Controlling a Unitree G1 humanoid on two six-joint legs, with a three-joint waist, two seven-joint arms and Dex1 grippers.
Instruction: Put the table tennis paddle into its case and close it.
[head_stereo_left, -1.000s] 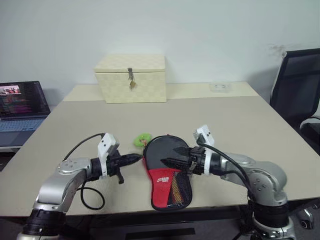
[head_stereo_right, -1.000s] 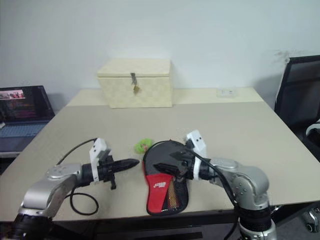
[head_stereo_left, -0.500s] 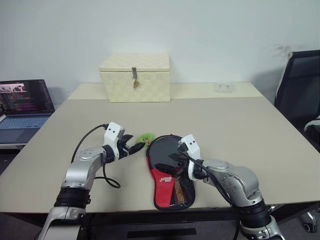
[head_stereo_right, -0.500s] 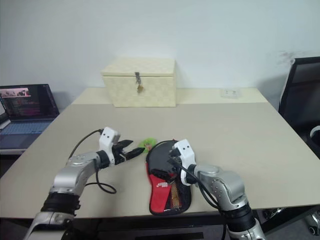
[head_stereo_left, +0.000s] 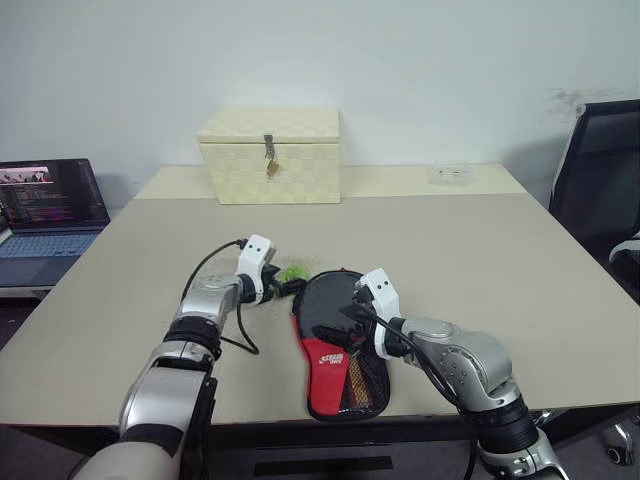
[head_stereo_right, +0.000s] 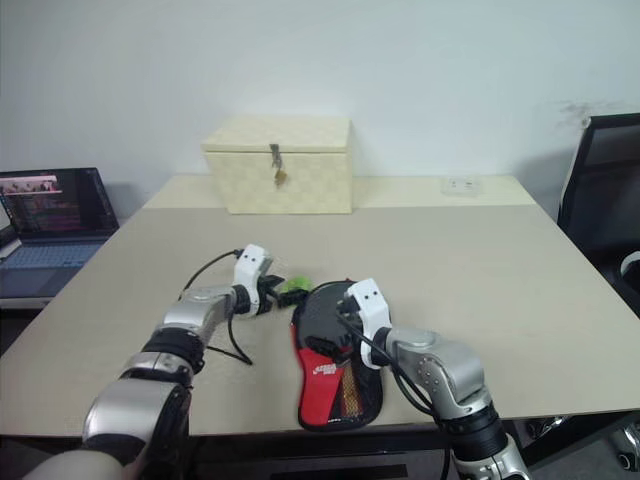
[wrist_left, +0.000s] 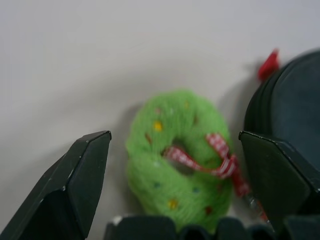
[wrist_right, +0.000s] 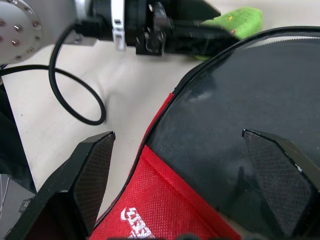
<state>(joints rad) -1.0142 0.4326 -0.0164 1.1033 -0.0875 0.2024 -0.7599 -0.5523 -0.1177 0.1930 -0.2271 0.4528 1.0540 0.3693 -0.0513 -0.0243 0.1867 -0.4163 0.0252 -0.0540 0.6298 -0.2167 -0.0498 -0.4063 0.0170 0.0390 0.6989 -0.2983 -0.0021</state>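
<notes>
Case (head_stereo_left: 335, 340) charm (wrist_left: 180, 157) lies between the open left gripper (wrist_left: 182, 195) fingers.

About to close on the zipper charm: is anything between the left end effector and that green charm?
Nothing visible. In the left wrist view the green charm lies on the table between the open fingers of the left end effector, with the case beside it. The right end effector hangs open over the case's black head.

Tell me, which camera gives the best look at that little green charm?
The left wrist view: the green charm sits large between the open left gripper fingers, its red ribbon plain. The eye views show a small green spot beside the case; the right wrist view shows a corner.
</notes>
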